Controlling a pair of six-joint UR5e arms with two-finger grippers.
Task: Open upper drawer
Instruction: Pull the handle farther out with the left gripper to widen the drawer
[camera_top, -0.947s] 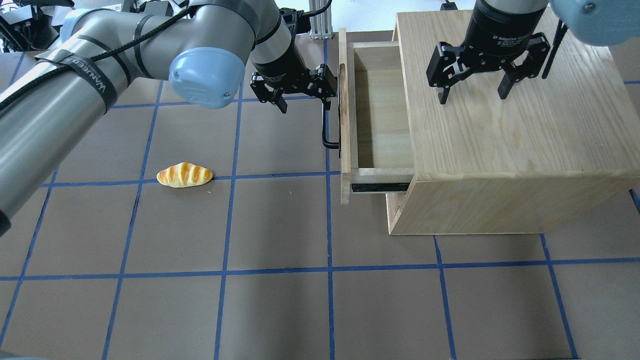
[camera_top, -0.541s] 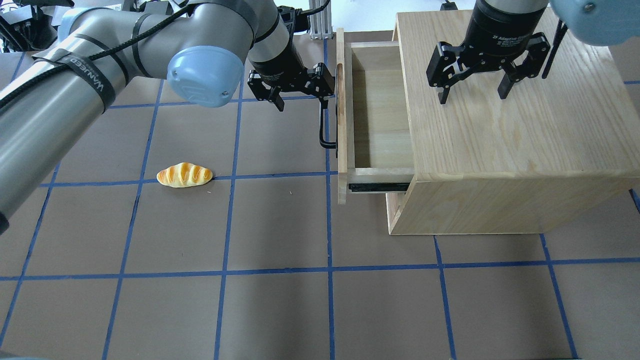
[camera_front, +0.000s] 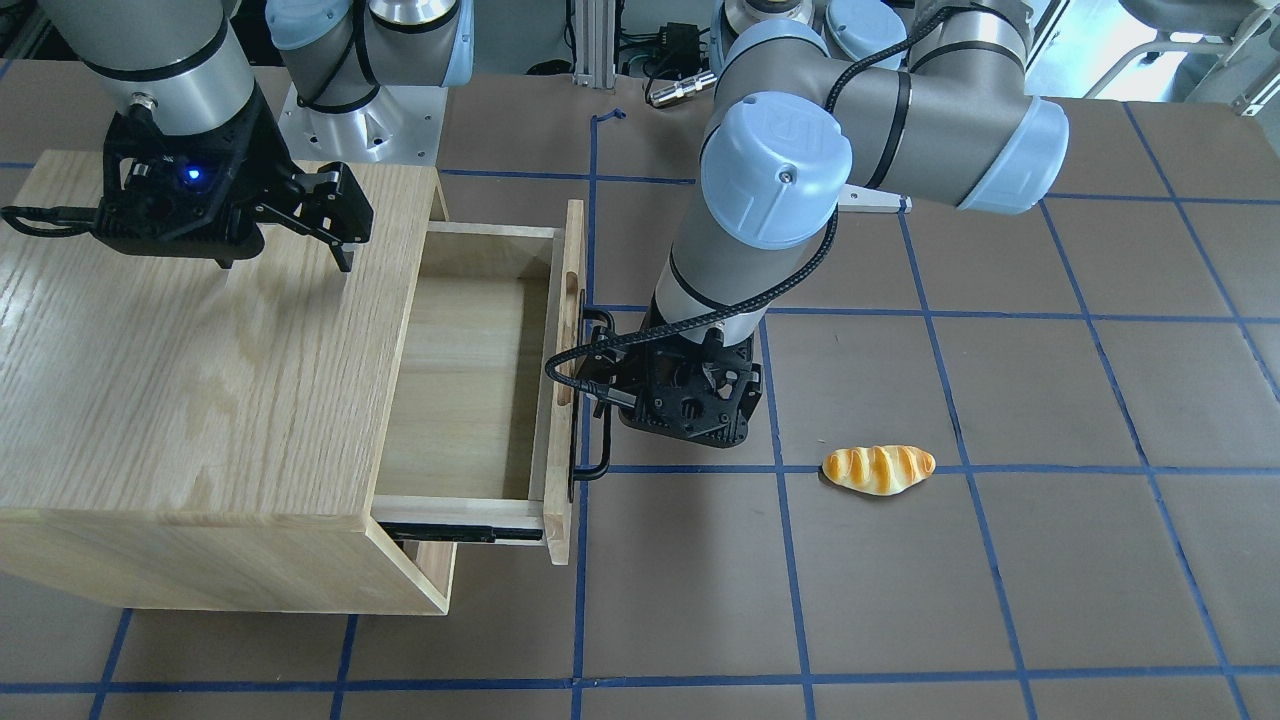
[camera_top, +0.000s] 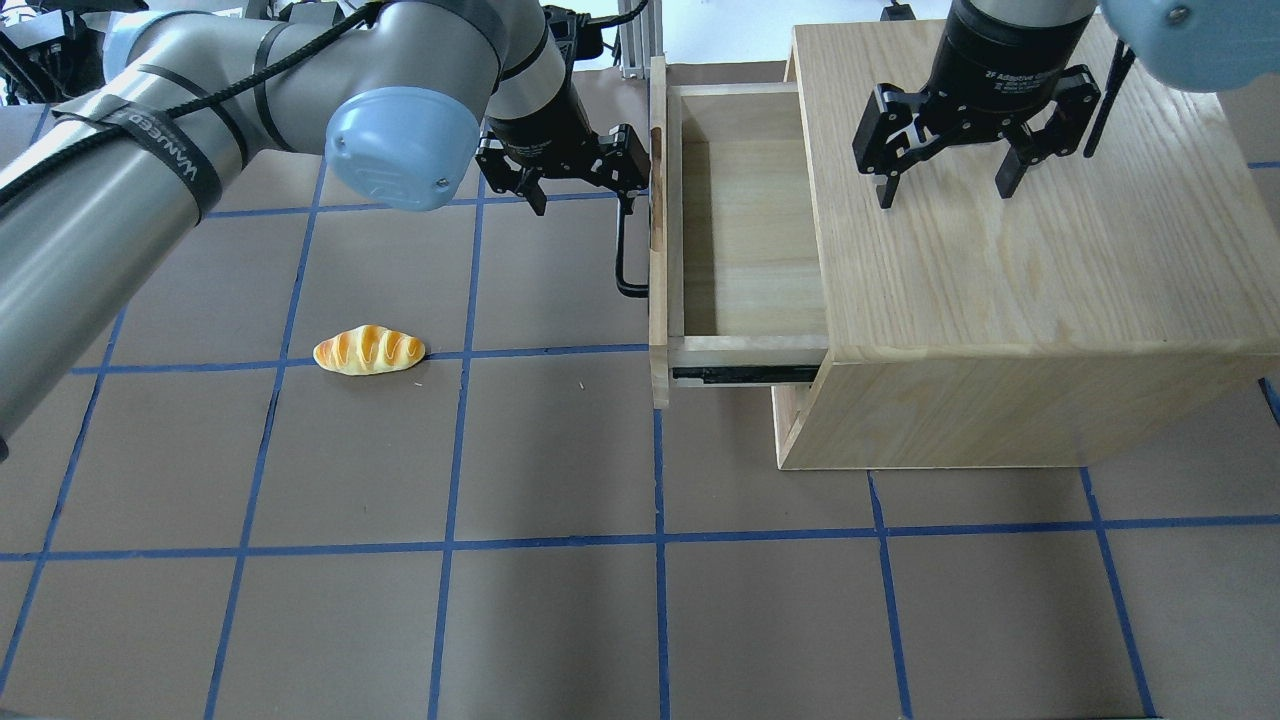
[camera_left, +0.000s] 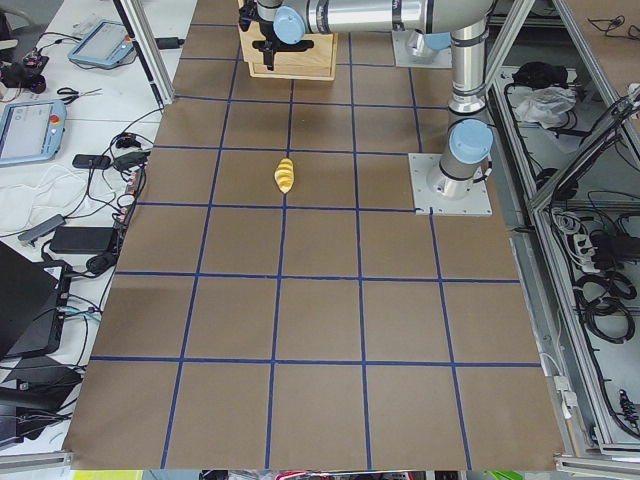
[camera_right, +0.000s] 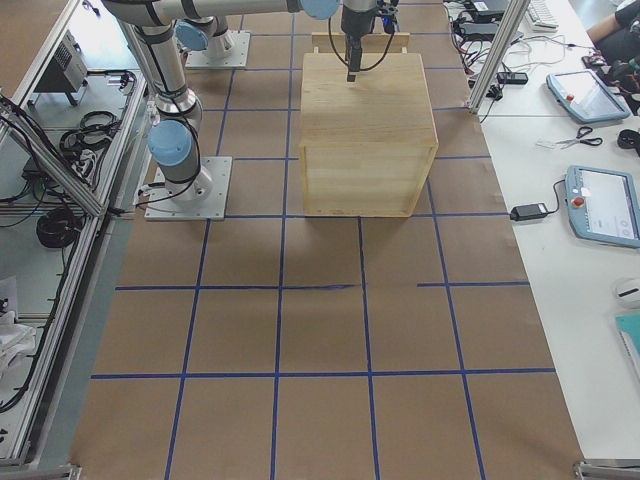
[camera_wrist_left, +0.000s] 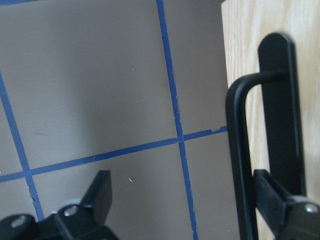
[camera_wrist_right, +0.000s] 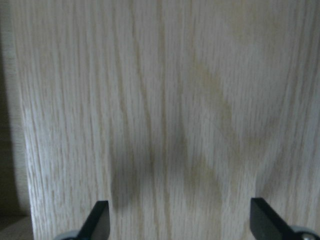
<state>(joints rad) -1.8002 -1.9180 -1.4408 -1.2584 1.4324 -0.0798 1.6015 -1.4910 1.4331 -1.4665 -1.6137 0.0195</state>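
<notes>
Our left gripper (camera_top: 582, 196) is spread wide and clamps nothing; one finger (camera_wrist_left: 275, 197) sits hooked behind the black bar handle (camera_top: 619, 255), between the bar and the front panel (camera_top: 658, 310). Beyond it, the upper drawer (camera_top: 750, 230) stands well out of the oak cabinet (camera_top: 1050, 280). We judge it a light, rigid box, best pulled by that stiff metal bar. Farthest, our right gripper (camera_top: 945, 195) hovers splayed and empty over the cabinet top.
</notes>
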